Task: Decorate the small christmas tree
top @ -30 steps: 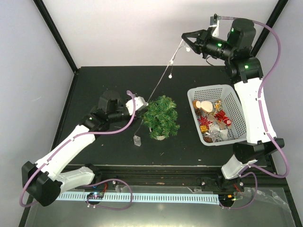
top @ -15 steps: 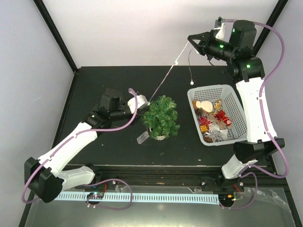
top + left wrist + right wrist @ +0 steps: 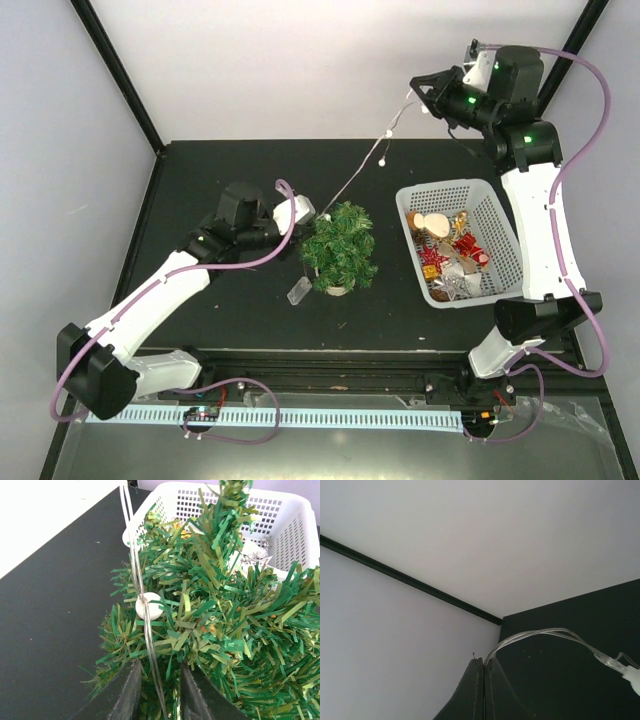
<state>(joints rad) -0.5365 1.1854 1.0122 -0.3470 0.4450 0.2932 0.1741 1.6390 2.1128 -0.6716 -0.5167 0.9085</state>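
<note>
Tree (image 3: 341,255) mid-tabletop; my right gripper (image 3: 418,92) clamps light string (image 3: 352,186), left gripper (image 3: 159,692) loosened around it. Taut pull could tip tree.

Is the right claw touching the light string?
Touching. The right wrist view shows the right claw shut, with the clear wire of the light string coming out from between its fingertips and arcing away to a bulb.

tree (image 3: 342,247): dark green needles, cream-white pot
light string (image 3: 142,585): clear wire, white bulbs
basket (image 3: 506,240): white mesh, right of frame; red, gold, silver bits inside
table (image 3: 230,170): matte black
arms: white and black, purple cables
</note>
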